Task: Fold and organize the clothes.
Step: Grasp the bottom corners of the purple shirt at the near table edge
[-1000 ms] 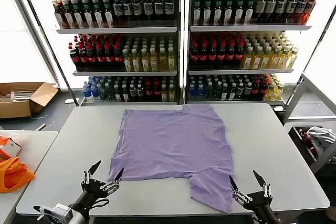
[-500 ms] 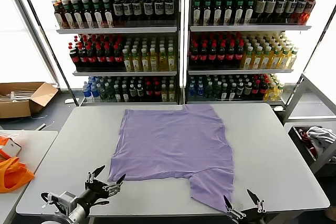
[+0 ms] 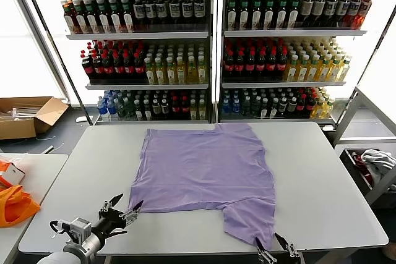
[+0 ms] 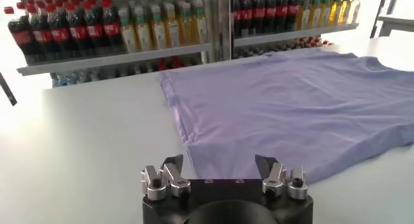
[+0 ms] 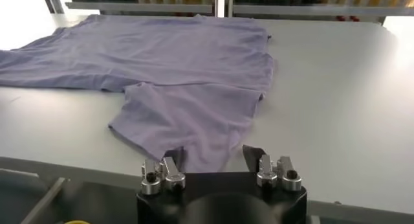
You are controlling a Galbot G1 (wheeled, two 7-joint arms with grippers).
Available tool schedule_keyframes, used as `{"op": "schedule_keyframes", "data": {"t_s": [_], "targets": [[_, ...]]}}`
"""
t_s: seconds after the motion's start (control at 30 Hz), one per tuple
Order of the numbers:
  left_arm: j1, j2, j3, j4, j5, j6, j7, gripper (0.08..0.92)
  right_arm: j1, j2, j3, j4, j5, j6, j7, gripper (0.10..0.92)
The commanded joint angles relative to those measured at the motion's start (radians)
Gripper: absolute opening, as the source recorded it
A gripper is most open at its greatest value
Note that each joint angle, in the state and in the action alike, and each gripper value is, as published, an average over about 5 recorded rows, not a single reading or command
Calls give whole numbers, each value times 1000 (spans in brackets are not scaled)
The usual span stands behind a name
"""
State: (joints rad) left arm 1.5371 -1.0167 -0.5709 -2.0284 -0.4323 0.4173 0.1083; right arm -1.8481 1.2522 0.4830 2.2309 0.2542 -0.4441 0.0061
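A lavender T-shirt (image 3: pixel 204 171) lies spread flat on the grey table (image 3: pixel 322 171), one sleeve reaching toward the near edge at the right. It also shows in the left wrist view (image 4: pixel 284 109) and in the right wrist view (image 5: pixel 174 70). My left gripper (image 3: pixel 123 205) is open and empty, low at the table's near left edge, just short of the shirt's left hem corner. My right gripper (image 3: pixel 273 246) is half open and closing, at the near edge with the sleeve's tip between its jaws. The left gripper (image 4: pixel 220 169) and the right gripper (image 5: pixel 213 158) both show spread jaws, the right one's around the sleeve's tip.
Shelves of drink bottles (image 3: pixel 210 47) stand behind the table. A bright orange bag (image 3: pixel 15 205) lies on a side table at the left. A cardboard box (image 3: pixel 28 115) sits on the floor at the far left. A bin with cloth (image 3: pixel 374 165) stands at the right.
Both grippers have dropped lower toward the table's near edge. The right one has slid left, to the sleeve tip. The shirt has not moved.
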Motion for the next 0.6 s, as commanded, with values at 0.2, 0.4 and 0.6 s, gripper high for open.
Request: {"op": "schedule_keyframes", "data": {"t_s": [0.2,0.4,0.6], "targets": [[-22,-16,5,71,-7,9,-4,504,21,2,-31,-4,22,-39,7,240],[6,-25,14,59,6,9,-3,368,10,-6,-17,5,21,-38,2,109],[15,-39,18,64,18,8,-1,272,3,-8,-10,11,21,-32,-3,107]]}}
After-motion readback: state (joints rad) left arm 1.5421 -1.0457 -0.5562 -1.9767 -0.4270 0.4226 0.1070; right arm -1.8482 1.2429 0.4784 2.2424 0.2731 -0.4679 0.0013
